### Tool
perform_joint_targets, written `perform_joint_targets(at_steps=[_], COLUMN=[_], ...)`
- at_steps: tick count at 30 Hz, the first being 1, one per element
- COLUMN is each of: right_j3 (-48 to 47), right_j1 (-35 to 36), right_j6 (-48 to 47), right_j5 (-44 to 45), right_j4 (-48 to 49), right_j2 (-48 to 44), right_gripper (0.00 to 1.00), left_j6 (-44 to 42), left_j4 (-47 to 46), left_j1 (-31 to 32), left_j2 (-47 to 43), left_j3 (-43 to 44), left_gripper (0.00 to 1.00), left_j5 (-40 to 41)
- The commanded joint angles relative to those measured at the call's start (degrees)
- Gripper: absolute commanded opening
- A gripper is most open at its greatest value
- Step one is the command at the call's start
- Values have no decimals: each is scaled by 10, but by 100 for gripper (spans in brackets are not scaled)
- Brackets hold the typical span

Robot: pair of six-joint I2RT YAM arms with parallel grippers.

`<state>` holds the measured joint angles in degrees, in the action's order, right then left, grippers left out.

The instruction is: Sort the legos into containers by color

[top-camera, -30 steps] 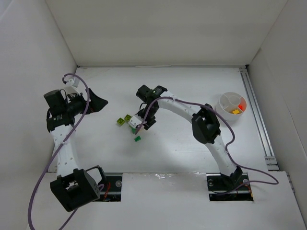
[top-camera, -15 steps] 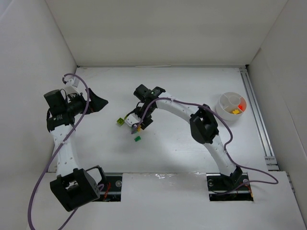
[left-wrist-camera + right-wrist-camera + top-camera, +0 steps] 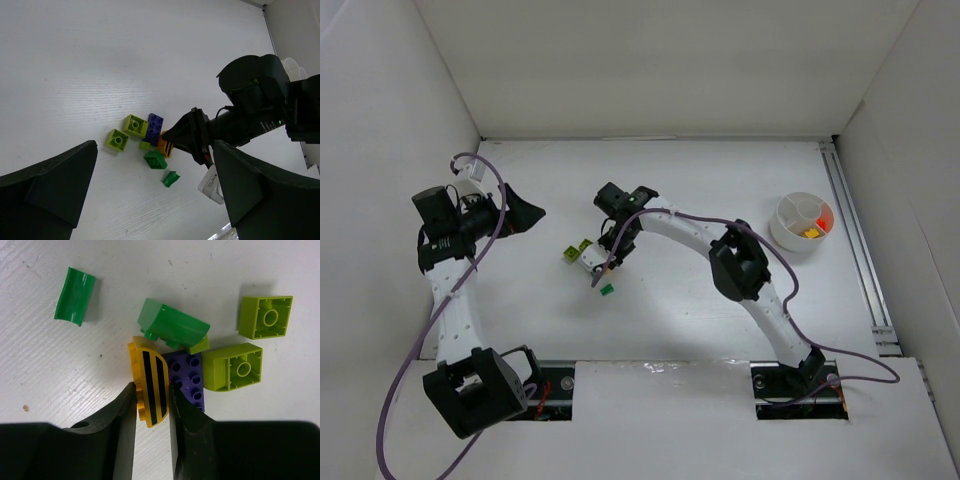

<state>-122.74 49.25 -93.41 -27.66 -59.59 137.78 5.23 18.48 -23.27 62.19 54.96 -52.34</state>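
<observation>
Several legos lie clustered on the table's left-centre. In the right wrist view a yellow brick with black stripes point(image 3: 151, 381) sits between my right gripper's point(image 3: 150, 397) fingers, which press on both its sides; it rests on the table. Beside it are a purple brick point(image 3: 189, 377), a dark green brick point(image 3: 172, 326), two lime bricks point(image 3: 265, 316) point(image 3: 234, 367) and a curved dark green piece point(image 3: 75, 296). From above, the right gripper point(image 3: 603, 262) is over this cluster. My left gripper point(image 3: 525, 212) is open and empty, up at the left. The white bowl point(image 3: 790, 208) stands far right.
The bowl holds a red-orange piece point(image 3: 824, 217) and a yellow piece point(image 3: 809, 233) in separate wedges. White walls enclose the table on the left, back and right. A rail point(image 3: 855, 240) runs along the right edge.
My right gripper has shifted a little to the left and down over the cluster, now around the striped yellow brick. The left arm has not moved.
</observation>
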Motion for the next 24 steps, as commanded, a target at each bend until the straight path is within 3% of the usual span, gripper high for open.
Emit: perform_joint_targets(at_steps=[1,4,8,12,19,24], right_j3=[-7,20,70,114,230,335], right_j1=[6,-6,-27,-69,-221,-372], right_j6=[-3,14,48,119,266,323], right_j5=[6,6,-12,-44,-35,-12], right_j4=[-25,-25,-31,-31,-18,-12], right_j2=[4,-32,-99,-193,-396,-534], right_gripper=[26,16,11,9,8,8], left_j6=[3,3,3,-18,-19,-25], left_j4=[-19,-24,-48,-56,-116,-129], left_j1=[-2,-2,-2,45,199,249], left_j2=[1,1,7,27,69,113], left_j3=[7,7,0,13,45,82], left_gripper=[100,100,100,100,100,100], left_j5=[-14,-19,-24,1,67,78])
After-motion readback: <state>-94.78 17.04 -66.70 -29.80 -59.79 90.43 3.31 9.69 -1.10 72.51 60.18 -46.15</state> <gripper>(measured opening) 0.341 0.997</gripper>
